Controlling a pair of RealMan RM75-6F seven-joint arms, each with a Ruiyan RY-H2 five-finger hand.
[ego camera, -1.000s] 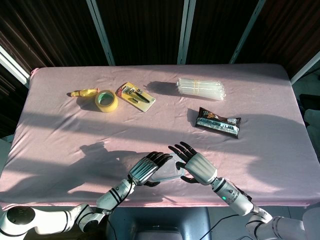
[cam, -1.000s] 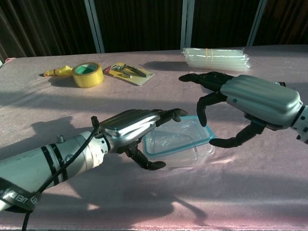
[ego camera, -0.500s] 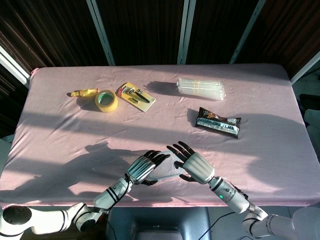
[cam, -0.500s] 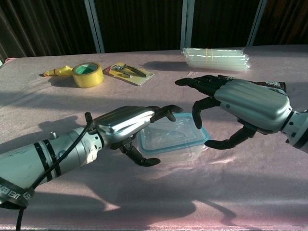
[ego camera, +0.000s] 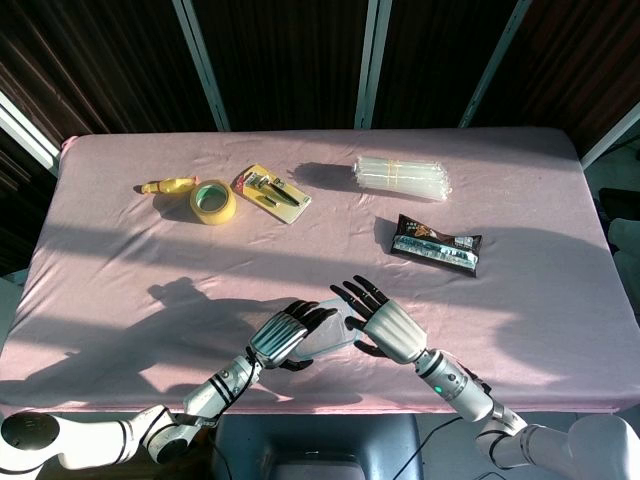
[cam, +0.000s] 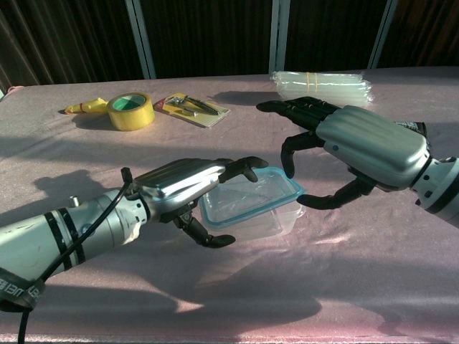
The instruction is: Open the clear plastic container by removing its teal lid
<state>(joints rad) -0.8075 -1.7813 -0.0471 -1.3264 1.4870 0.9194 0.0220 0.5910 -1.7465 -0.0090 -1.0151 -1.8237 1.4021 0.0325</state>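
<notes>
The clear plastic container (cam: 252, 209) with its teal-rimmed lid (cam: 247, 195) on top sits low in the middle of both views, close to the table's front edge (ego camera: 330, 405). My left hand (cam: 183, 188) grips its left end, fingers (cam: 240, 166) over the lid and thumb under the side. My right hand (cam: 355, 147) lifts the lid by its right end with fingers spread above the lid and its thumb by the container's right wall. From the head view the container (ego camera: 325, 338) shows between the left hand (ego camera: 280, 338) and the right hand (ego camera: 385, 326).
At the back left lie a yellow tape roll (ego camera: 212, 201), a small yellow object (ego camera: 166, 185) and a card of small metal tools (ego camera: 271, 192). A pack of clear tubes (ego camera: 402, 177) and a dark snack packet (ego camera: 436, 245) lie at the back right.
Both hands and the container have shifted a little to the left. The left hand keeps its grip; the right hand lifts the lid by its right end.
</notes>
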